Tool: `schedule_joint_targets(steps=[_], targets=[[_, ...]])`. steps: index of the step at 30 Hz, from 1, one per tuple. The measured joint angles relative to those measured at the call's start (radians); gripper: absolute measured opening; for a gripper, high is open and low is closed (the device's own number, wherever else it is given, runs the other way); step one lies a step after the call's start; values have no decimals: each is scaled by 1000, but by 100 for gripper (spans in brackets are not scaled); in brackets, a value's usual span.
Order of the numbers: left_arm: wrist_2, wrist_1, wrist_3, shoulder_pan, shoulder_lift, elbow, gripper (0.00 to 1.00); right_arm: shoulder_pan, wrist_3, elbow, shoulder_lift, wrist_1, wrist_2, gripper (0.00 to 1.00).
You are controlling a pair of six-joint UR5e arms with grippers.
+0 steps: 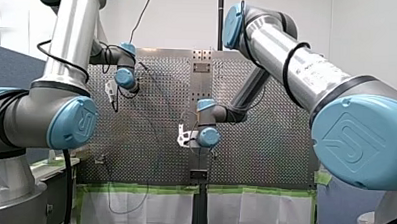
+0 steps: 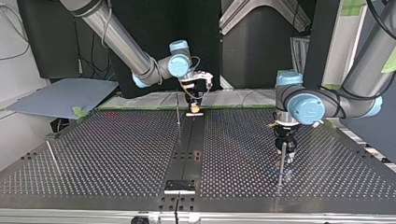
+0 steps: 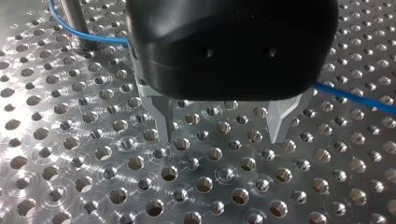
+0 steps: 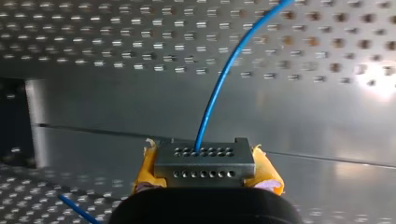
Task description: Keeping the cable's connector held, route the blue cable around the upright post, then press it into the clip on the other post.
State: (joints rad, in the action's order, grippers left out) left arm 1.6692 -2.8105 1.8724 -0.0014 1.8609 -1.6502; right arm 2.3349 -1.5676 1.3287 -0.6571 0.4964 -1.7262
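My right gripper (image 4: 206, 171) clamps the connector (image 4: 204, 161); my left gripper (image 3: 219, 125) is wide apart, empty; its view alone shows cable (image 3: 351, 98) beside post (image 3: 74, 21)

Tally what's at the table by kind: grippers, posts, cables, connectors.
2 grippers: left gripper, right gripper
3 posts
1 blue cable
1 connector
Total: 7
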Motion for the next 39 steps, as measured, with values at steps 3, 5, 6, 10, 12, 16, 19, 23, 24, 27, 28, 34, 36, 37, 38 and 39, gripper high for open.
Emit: schedule_joint_targets(steps=[3,5,6,10,12,16,19,23,24,27,28,34,36,37,38,39], targets=[[-1,0,0,0,0,0,100,2,0,4,23,18,-8,0],[-1,0,0,0,0,0,100,3,-1,5,36,27,-15,0],[-2,0,0,0,0,0,100,5,-1,5,45,34,-21,0],[-2,0,1,0,0,0,100,8,-5,5,74,53,-33,0],[-3,0,1,0,0,0,100,9,-8,6,93,62,-35,0],[-4,0,1,0,0,0,100,10,-13,5,127,80,-43,0],[-5,-1,1,0,0,0,100,10,-19,6,154,92,-47,0],[-6,-2,1,-1,0,0,100,10,-31,6,187,117,-56,0],[-6,-2,1,-2,0,0,100,9,-35,6,198,125,-59,0],[-6,-3,1,-2,0,0,100,5,-40,6,223,144,-62,0],[-6,-3,1,-2,0,0,100,4,-42,6,230,150,-63,0],[-6,-3,1,-3,0,0,100,-5,-63,20,281,193,-71,0],[-6,-3,1,-4,0,0,100,-11,-73,31,301,213,-72,0],[-6,-3,1,-4,0,0,100,-13,-76,35,310,222,-72,0],[-6,-3,1,-4,0,0,100,-16,-79,40,320,231,-72,0],[-6,-3,1,-5,0,0,100,-19,-81,47,332,243,-73,0]])
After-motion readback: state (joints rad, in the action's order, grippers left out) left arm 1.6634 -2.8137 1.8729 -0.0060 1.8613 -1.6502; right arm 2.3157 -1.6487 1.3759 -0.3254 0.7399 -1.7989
